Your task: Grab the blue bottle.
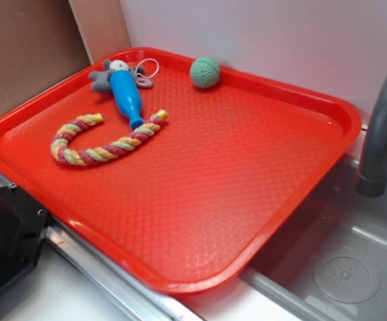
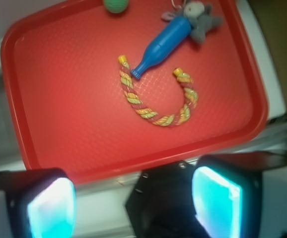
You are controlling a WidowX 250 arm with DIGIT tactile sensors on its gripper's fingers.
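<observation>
No writing or brand shows on anything. The blue bottle (image 1: 127, 98) (image 2: 161, 47) lies flat near the far left corner of the red tray (image 1: 200, 221) (image 2: 64, 124), its plush mouse head toward that corner and its narrow neck pointing into the curve of the striped rope (image 1: 103, 144) (image 2: 156, 96), with a green ball (image 1: 205, 72) (image 2: 116, 5) along the tray's back edge. The end effector (image 2: 133, 203) hangs off the tray beyond its near edge, well apart from the bottle, its two fingers (image 2: 51, 208) spread wide and holding nothing.

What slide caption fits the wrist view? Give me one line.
Open pincer above red tray, blue bottle beside curved rope, not yet grasped.
</observation>
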